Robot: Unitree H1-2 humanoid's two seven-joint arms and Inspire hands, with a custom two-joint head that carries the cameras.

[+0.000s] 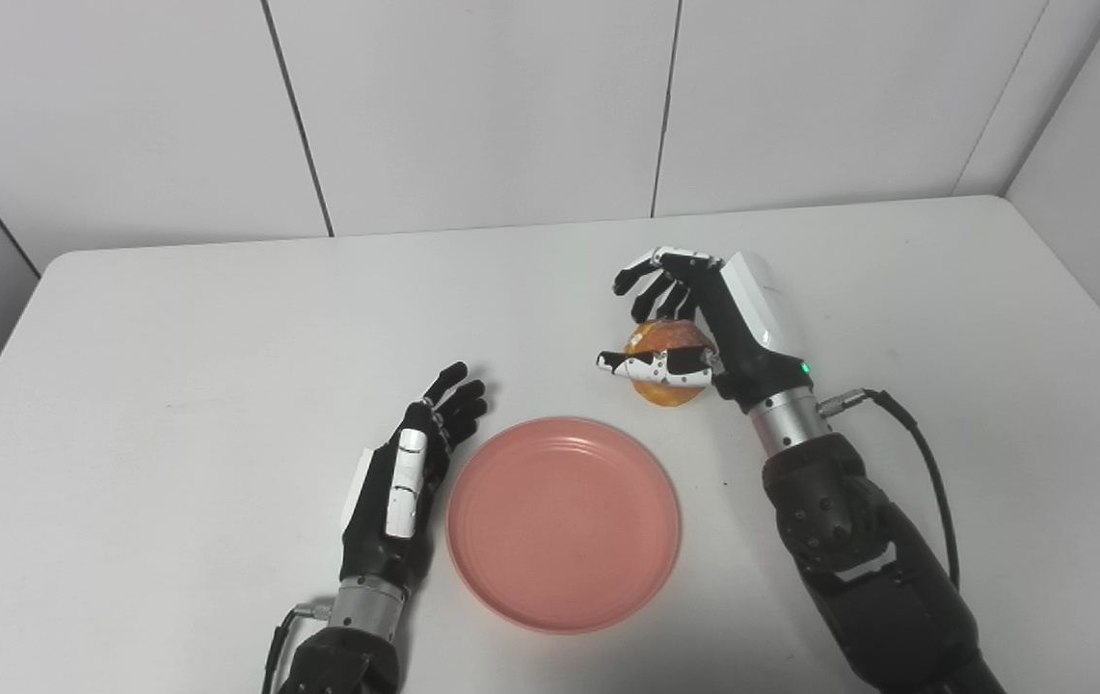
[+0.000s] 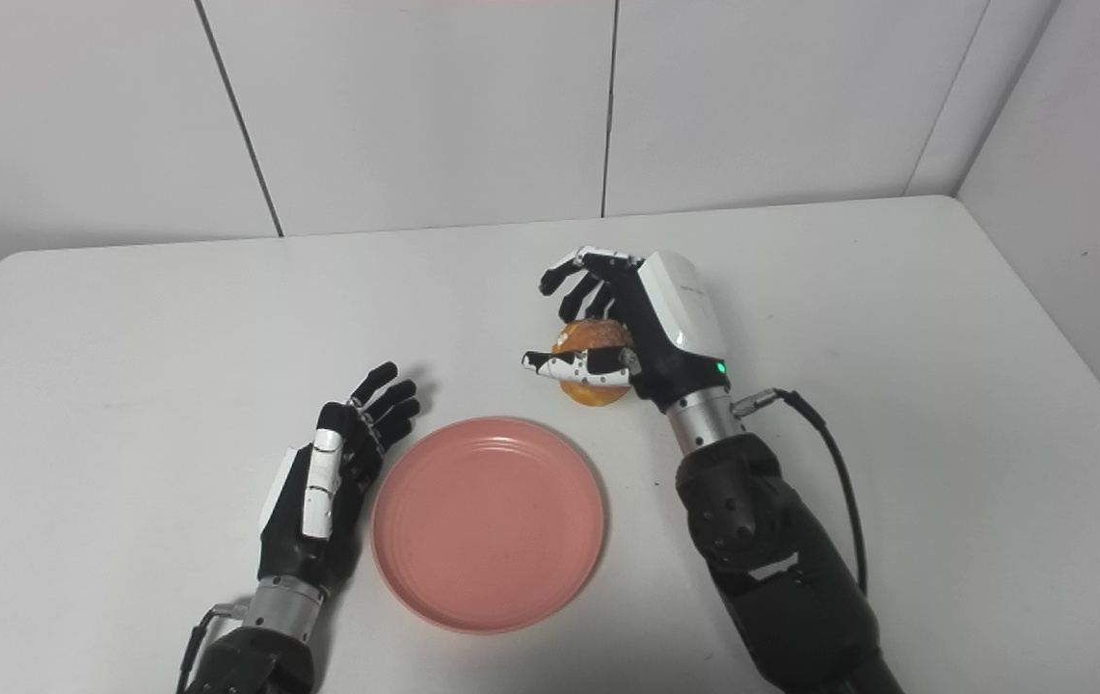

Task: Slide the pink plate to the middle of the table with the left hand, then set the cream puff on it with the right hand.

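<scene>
The pink plate (image 1: 564, 523) lies flat on the white table (image 1: 174, 337), near the front and close to the middle. My left hand (image 1: 410, 477) rests just off the plate's left rim, open, fingers stretched forward and holding nothing. The cream puff (image 1: 667, 339), round and golden-orange, is just beyond the plate's far right rim. My right hand (image 1: 694, 323) is wrapped around it, with the thumb (image 1: 651, 368) across its front and the fingers curled over its far side. Most of the puff is hidden by the hand. Whether it is lifted off the table I cannot tell.
White wall panels (image 1: 492, 106) rise behind the table's far edge, and another wall closes in on the right. A black cable (image 1: 930, 472) loops out from my right wrist over the table.
</scene>
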